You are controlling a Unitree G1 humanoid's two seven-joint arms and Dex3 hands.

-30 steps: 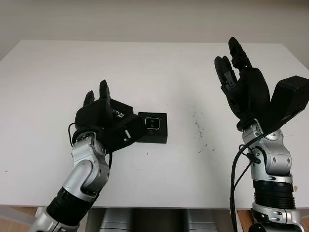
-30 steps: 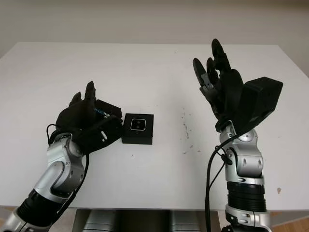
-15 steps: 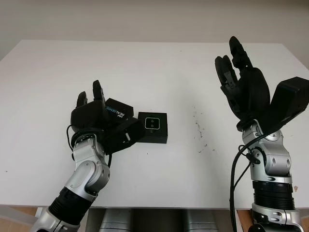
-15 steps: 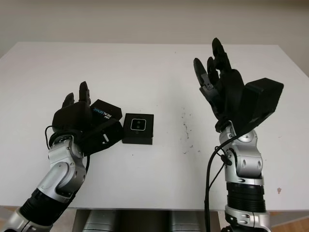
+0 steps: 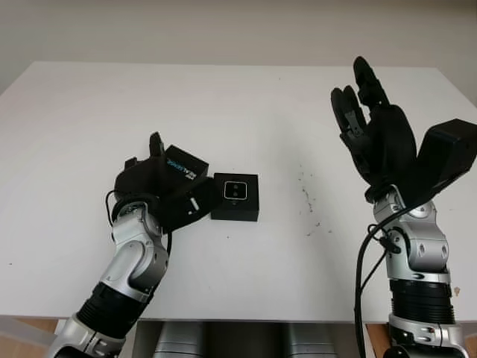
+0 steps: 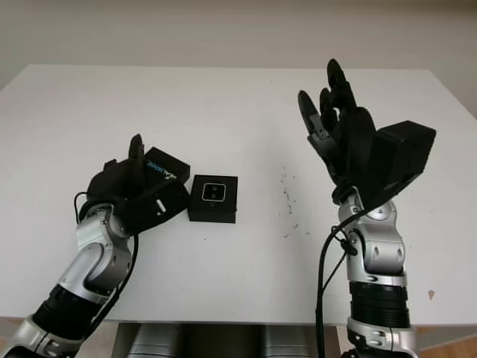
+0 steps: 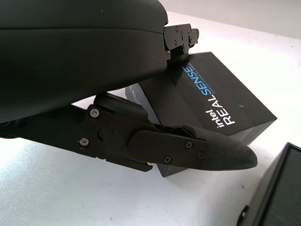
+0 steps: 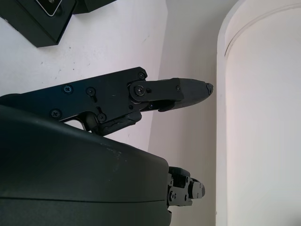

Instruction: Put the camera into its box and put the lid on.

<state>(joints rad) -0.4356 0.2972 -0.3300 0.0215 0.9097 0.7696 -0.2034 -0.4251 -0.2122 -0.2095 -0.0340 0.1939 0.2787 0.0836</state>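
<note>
Black on white: every task item is dark against the pale tabletop (image 5: 246,112), so outlines read cleanly.
Box: the open box (image 5: 235,197) sits flat near the middle-left of the tabletop, mouth up, ready to take its cover.
Camera: the camera (image 5: 235,190) already lies inside the box, its pale-rimmed dark face and lens looking upward; that half of the job appears done.
Lid: the lid (image 5: 181,170), printed with "REALSENSE", lies flat on the table, turned at an angle, just left of the box and nearly touching it.
Left hand: the left hand (image 5: 160,195) is still open around the lid, thumb beside the near side and fingers (image 7: 181,40) at the far side, as the left wrist view shows. I judge the hand is about to grasp the lid so it can be carried over the box.
Right hand: the right hand (image 5: 373,134) is open, held up in the air well to the right, holding nothing, out of the way.
Next step, as a guess: lift the lid and line up its edges with the box before lowering, since a skewed lid could catch on a corner.
</note>
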